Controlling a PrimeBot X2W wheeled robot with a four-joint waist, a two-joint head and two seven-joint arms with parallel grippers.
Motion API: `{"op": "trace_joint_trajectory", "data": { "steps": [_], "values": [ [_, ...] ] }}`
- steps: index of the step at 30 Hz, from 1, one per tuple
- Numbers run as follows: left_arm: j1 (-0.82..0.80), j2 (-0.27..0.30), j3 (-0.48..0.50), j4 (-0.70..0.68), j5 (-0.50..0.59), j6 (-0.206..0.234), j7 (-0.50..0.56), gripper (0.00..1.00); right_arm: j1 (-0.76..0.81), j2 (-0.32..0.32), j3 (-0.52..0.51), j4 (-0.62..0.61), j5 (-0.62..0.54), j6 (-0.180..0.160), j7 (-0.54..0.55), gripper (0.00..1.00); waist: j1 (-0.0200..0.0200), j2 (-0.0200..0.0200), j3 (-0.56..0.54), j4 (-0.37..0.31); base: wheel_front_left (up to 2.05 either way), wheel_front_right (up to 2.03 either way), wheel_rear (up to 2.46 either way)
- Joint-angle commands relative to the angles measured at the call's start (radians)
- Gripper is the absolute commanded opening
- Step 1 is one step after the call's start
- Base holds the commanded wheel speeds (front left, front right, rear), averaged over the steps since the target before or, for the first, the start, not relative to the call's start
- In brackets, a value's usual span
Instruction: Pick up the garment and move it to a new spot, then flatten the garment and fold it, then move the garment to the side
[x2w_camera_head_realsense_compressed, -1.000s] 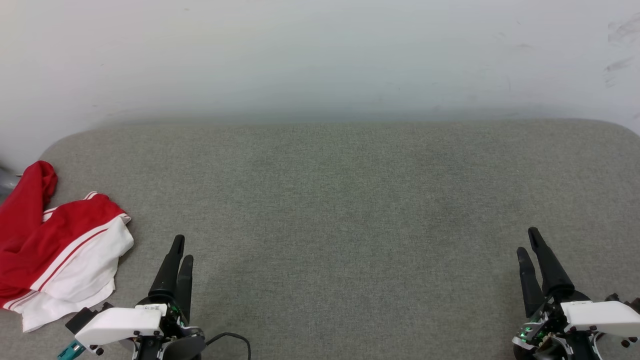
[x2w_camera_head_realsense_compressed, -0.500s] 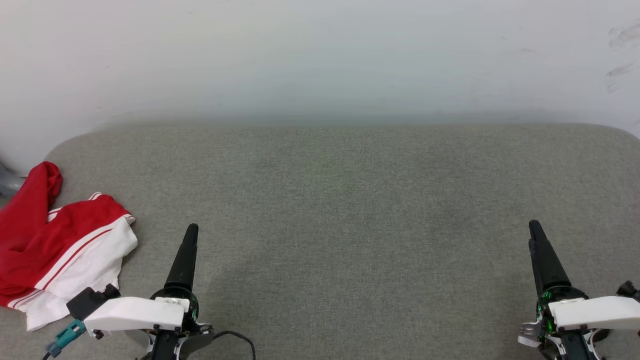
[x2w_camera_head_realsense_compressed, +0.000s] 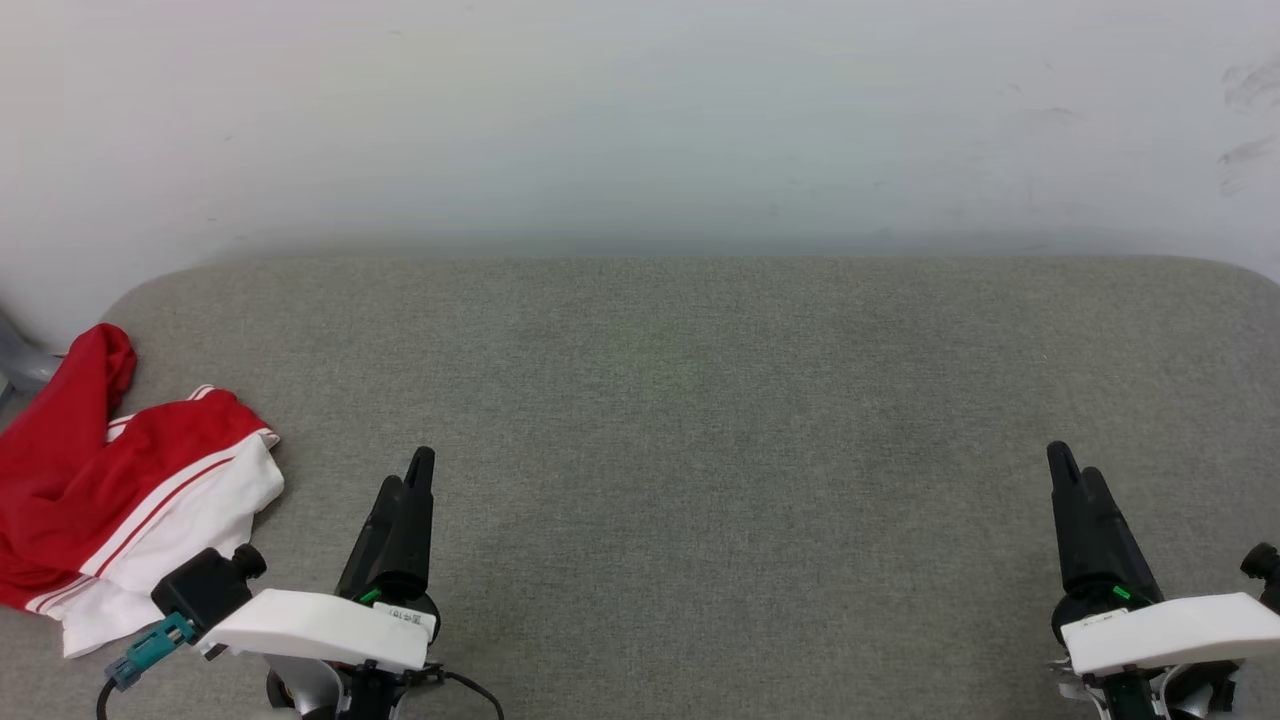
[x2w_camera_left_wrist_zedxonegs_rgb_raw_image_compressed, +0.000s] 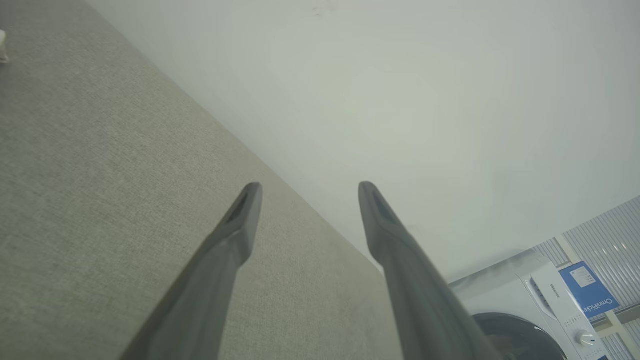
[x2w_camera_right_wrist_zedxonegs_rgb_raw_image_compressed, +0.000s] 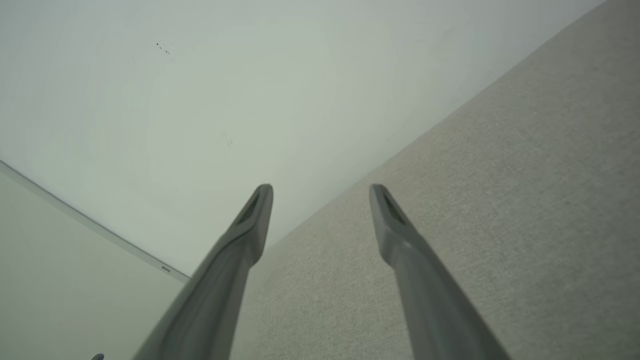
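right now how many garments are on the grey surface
1. The garment lies crumpled at the grey surface's left edge, beside the left gripper; it runs past the picture's edge, so anything beyond is hidden.

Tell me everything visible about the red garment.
The garment is soft red fabric with a white panel and thin red-and-white stripe trim, crumpled, unfolded. It lies at the left end of the grey fabric surface, partly cut by the picture's edge. Nothing grips it; the open left pincer stands beside it, apart.
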Motion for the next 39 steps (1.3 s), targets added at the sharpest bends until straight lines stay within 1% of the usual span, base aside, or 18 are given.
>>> {"op": "trace_joint_trajectory", "data": {
  "steps": [1,10,20,28,39],
  "values": [
    [-0.007,0.011,-0.005,-0.019,0.036,0.000,-0.008,1.00,-0.005,-0.002,0.000,-0.024,-0.040,0.000,-0.004,1.00,0.0000,-0.0001,0.000,0.001,0.00,0.00,0.00],
    [-0.002,0.027,-0.002,-0.016,0.212,0.001,-0.040,1.00,0.019,-0.003,0.003,-0.077,-0.220,0.000,0.004,1.00,0.0000,-0.0001,-0.003,0.002,0.00,0.00,0.00],
    [0.001,0.042,-0.006,-0.017,0.366,0.004,-0.070,1.00,0.037,-0.003,0.023,-0.129,-0.411,0.000,0.016,1.00,0.0000,-0.0001,-0.007,0.003,0.00,0.00,0.00],
    [0.005,0.049,-0.020,-0.011,0.465,0.004,-0.093,1.00,0.052,-0.003,0.024,-0.159,-0.528,0.000,0.032,1.00,0.0000,-0.0001,-0.011,0.005,0.00,0.00,0.00],
    [0.006,0.058,-0.038,0.002,0.594,0.012,-0.121,1.00,0.077,-0.003,-0.020,-0.201,-0.653,0.000,0.058,1.00,0.0000,-0.0001,-0.014,0.007,0.00,0.00,0.00]
  ]
}}
